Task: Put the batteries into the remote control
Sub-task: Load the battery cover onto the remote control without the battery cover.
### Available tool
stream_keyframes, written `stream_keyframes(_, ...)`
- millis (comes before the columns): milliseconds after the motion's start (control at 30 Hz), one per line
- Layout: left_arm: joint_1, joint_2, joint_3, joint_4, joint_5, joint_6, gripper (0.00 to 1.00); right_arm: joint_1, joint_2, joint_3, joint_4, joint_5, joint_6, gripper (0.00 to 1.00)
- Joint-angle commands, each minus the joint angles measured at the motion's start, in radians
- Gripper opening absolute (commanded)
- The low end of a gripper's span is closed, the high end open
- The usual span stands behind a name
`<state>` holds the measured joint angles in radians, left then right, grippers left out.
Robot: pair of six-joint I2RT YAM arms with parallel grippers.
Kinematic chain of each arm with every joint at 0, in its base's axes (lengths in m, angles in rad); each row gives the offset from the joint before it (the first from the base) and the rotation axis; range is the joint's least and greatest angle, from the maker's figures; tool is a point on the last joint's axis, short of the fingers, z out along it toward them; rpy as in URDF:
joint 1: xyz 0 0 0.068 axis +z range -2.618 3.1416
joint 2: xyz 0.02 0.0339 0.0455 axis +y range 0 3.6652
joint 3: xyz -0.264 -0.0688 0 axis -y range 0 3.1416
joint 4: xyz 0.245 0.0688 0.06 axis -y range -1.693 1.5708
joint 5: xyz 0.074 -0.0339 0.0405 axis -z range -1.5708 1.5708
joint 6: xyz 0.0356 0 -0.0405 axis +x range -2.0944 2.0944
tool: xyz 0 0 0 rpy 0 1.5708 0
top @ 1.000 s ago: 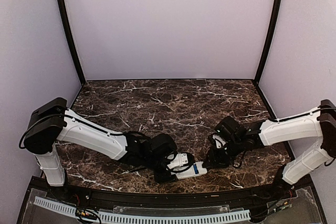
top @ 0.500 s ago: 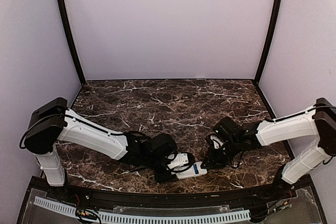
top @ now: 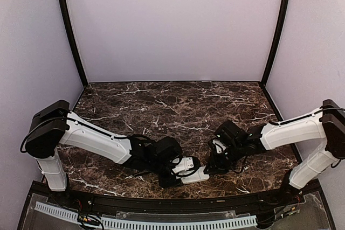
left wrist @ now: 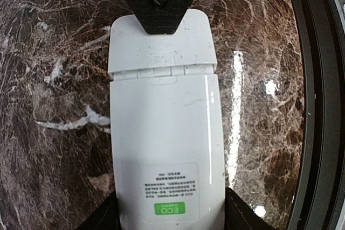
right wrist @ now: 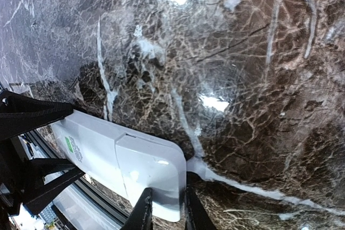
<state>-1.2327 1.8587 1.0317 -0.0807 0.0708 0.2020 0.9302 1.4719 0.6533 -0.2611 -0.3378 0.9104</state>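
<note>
The remote control [left wrist: 164,127] lies back up on the marble near the table's front edge, its green label [left wrist: 169,208] showing. My left gripper [left wrist: 172,215] is shut on its label end, one finger on each long side. The battery cover [left wrist: 161,47] sits flush on the other end. My right gripper [right wrist: 164,208] is resting on that cover end [right wrist: 148,171], and its black fingers [left wrist: 156,4] lie over it. From the top, the remote control [top: 194,175] lies between the left gripper [top: 183,168] and the right gripper [top: 207,169]. The batteries are out of view.
The table's black front rim [left wrist: 312,79] runs close beside the remote. Bare dark marble [top: 178,106] stretches behind both arms to the lilac back wall. Black corner posts [top: 70,30] stand at the left and right.
My right gripper has moved left onto the remote's end and narrowed. A blue patch seen there earlier is now covered by white. The left arm has not moved.
</note>
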Motion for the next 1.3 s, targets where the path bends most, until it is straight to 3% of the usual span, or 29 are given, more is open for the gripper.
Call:
stream_keyframes(0,-0.001,0.044,-0.005,-0.045,-0.001,0.018,0.60,0.022,0.016,0.049,-0.018,0.023,0.011,0.19)
stream_keyframes(233,-0.001,0.043,-0.008,-0.041,0.001,0.016,0.60,0.042,0.054,0.086,-0.053,0.042,0.000,0.25)
stream_keyframes(700,-0.001,0.043,-0.011,-0.037,0.003,0.021,0.60,0.089,0.098,0.158,-0.120,0.084,0.007,0.25)
stream_keyframes(1033,-0.001,0.021,-0.019,-0.030,0.019,0.021,0.65,0.046,-0.066,0.198,-0.304,0.166,-0.035,0.46)
stream_keyframes(1167,-0.001,-0.037,-0.016,-0.040,0.034,0.010,0.69,0.006,-0.130,0.164,-0.341,0.192,-0.038,0.45)
stream_keyframes(1267,-0.001,-0.135,-0.029,-0.037,0.056,-0.013,0.73,-0.020,-0.162,0.125,-0.344,0.205,-0.034,0.29)
